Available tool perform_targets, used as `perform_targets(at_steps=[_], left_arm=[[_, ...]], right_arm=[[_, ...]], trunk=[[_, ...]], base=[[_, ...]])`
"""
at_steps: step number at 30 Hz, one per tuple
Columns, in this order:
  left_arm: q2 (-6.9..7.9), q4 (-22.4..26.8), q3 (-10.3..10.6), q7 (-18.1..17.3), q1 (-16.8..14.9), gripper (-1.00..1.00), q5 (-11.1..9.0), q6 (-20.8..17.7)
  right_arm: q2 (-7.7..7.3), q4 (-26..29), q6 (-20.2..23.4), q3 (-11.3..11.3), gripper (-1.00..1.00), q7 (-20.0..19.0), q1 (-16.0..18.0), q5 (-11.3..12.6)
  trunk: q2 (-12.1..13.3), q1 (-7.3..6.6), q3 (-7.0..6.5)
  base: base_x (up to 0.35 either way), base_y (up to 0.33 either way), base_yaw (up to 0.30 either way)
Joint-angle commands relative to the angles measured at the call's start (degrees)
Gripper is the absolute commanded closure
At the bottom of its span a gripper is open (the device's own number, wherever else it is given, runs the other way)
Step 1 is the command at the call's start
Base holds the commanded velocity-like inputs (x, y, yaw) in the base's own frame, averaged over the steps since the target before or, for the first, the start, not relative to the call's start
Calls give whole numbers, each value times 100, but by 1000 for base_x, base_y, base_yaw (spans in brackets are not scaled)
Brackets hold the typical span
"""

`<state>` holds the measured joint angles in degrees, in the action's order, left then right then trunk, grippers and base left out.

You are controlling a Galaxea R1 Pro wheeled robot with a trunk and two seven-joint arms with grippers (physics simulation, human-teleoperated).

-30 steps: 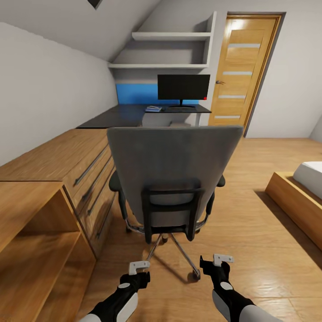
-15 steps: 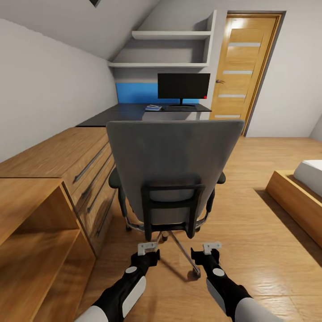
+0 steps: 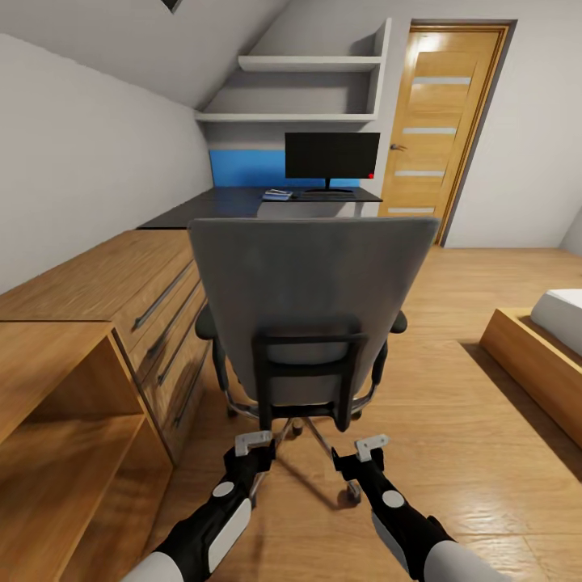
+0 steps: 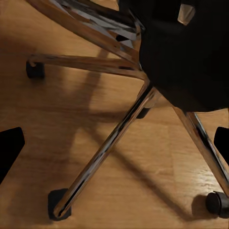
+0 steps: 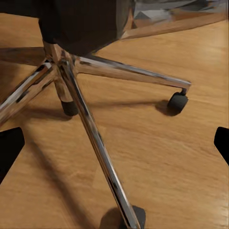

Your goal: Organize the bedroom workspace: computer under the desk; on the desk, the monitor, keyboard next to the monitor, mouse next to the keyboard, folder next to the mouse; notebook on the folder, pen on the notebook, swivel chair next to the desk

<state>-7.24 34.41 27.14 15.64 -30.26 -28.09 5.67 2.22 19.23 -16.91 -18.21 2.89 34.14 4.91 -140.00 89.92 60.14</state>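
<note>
Swivel chair [image 3: 311, 299] on wood floor [image 3: 453, 453]

A swivel chair [image 3: 311, 299] with a matt grey cloth back and a black plastic frame stands on polished chrome legs [image 4: 107, 148] that mirror the floor [image 3: 453, 453], a light wood with a soft sheen and visible grain. The casters [image 5: 177, 102] look like dull black plastic. Warm, smooth wood cabinets [image 3: 105, 323] carry dark metal handles. The desk [image 3: 234, 204] top is glossy black, the monitor [image 3: 331, 157] screen flat black, the door [image 3: 436, 121] varnished wood with frosted panes.
</note>
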Motion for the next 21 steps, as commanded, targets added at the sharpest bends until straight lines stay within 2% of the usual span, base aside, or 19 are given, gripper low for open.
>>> perform_targets(at_steps=[1, 5, 10, 21], left_arm=[[11, -9, 46, 44, -6, -100, -59, 43], [12, -21, 46, 44, -6, -100, -64, 57], [12, -22, 46, 44, -6, -100, -65, 57], [19, -22, 46, 61, -6, -100, -56, 57]], right_arm=[[-3, -20, -59, -49, -100, 32, 6, 46], [-3, -50, -143, -51, -100, 47, 5, 43], [2, -51, -346, -51, -100, 76, 5, 45], [-9, -60, -382, -43, -100, 79, 5, 50]], trunk=[[-2, -1, 5], [-2, -1, 5], [-2, -1, 5], [-2, -1, 5]], base=[[0, 0, 0], [112, 0, 0], [289, 0, 0], [311, 0, 0]])
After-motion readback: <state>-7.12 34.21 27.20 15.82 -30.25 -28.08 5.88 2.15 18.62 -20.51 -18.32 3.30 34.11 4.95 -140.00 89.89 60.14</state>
